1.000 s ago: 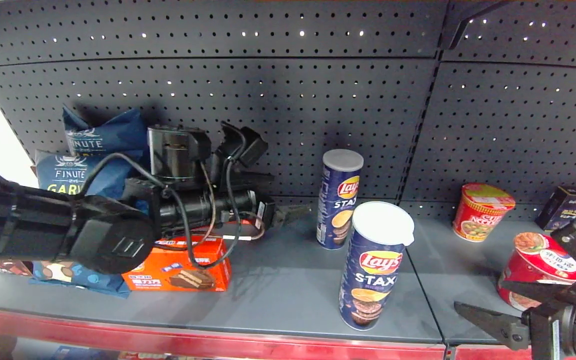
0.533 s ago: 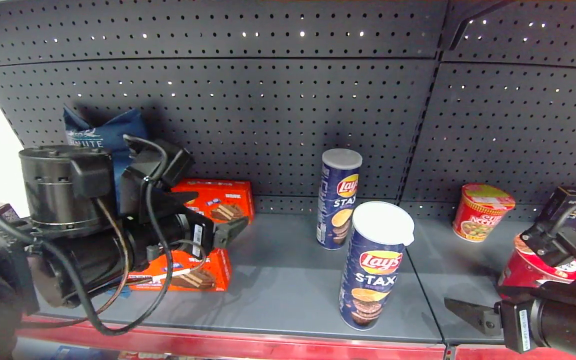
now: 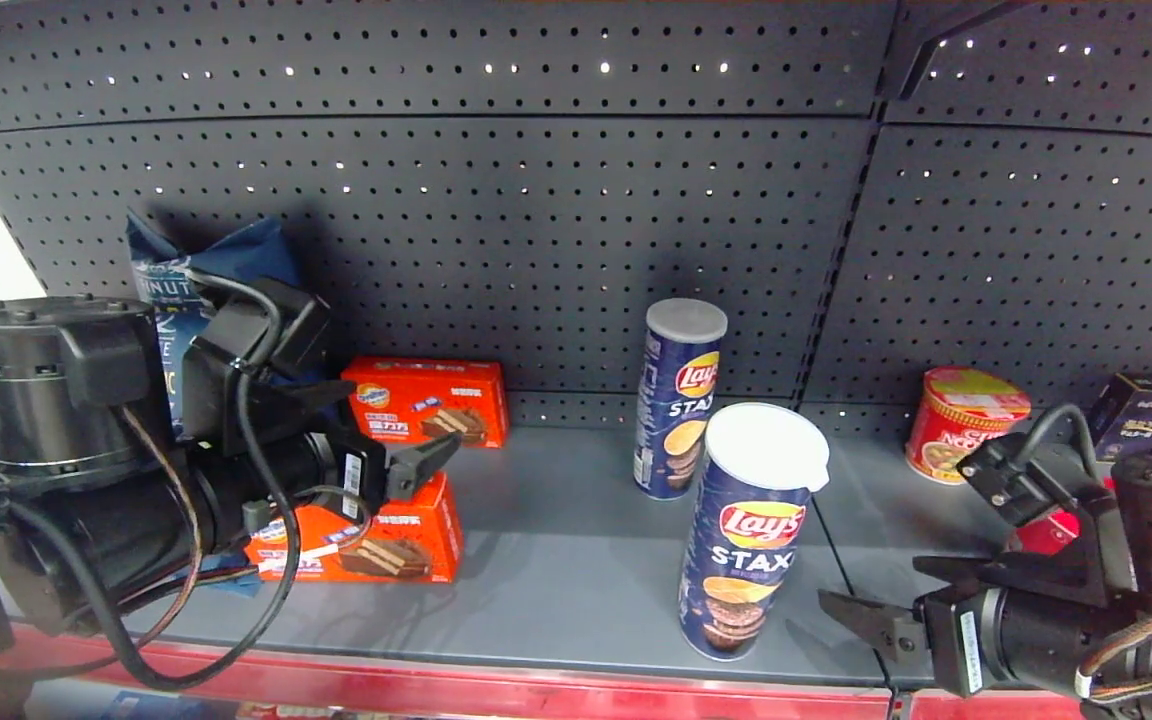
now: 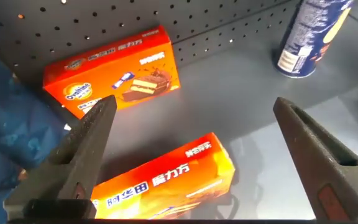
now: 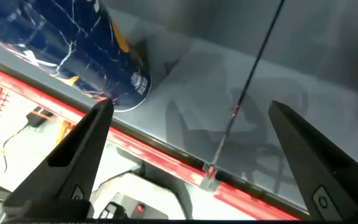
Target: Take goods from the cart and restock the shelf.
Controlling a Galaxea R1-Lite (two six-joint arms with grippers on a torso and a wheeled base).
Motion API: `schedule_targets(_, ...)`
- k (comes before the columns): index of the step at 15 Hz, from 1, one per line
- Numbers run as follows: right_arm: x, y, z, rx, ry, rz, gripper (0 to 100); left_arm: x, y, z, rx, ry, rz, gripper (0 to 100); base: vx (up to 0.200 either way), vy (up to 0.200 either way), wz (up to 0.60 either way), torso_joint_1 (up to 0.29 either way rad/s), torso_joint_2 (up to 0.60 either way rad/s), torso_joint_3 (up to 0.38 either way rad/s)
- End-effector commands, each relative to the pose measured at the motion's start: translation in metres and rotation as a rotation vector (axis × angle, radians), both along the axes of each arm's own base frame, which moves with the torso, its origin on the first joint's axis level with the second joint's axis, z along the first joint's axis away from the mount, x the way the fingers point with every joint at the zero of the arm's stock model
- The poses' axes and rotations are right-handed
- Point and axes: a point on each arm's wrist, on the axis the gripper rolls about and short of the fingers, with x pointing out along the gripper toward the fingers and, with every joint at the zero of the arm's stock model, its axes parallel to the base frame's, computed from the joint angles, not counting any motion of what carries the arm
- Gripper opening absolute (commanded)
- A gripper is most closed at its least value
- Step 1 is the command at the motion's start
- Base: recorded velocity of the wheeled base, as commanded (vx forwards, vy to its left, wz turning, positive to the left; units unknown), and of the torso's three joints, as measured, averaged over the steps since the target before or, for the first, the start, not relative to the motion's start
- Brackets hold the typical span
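Jaws on both arms gape empty, left near front orange box (image 3: 386,550), right beside front can (image 3: 751,530).

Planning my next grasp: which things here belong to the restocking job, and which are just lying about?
Job: rear orange cardboard wafer box, front orange cardboard wafer box, front blue crisp tube, open left gripper, open right gripper, grey metal shelf.
Idle: rear blue crisp tube, red-yellow noodle cup, dark blue snack bag.

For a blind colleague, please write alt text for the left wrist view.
The left pincer, open and empty, hangs above a grey shelf holding two orange boxes: the back box against the pegboard, the near box under the pincer. A blue chip can stands farther along.
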Motion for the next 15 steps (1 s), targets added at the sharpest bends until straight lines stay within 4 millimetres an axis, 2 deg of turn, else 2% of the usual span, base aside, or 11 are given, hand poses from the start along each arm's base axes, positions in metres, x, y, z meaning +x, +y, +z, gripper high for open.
schedule_targets(1,0.004,0.005,-0.006,-0.017,0.023,0.011,100,0.002,-0.001,-0.003,0.005,0.01,0.0,100,0.0,0.0,0.0,0.0,0.0,0.0)
schedule_targets(7,0.019,0.02,-0.009,-0.022,0.017,0.04,100,0.006,-0.002,-0.004,0.006,0.013,0.0,100,0.0,0.0,0.0,0.0,0.0,0.0)
schedule_targets(13,0.023,0.035,-0.011,-0.025,0.018,0.076,100,0.007,-0.003,-0.006,0.008,0.019,0.0,100,0.0,0.0,0.0,0.0,0.0,0.0)
schedule_targets(15,0.022,0.033,-0.012,-0.029,0.021,0.07,100,0.006,-0.002,-0.007,0.009,0.02,0.0,100,0.0,0.0,0.0,0.0,0.0,0.0)
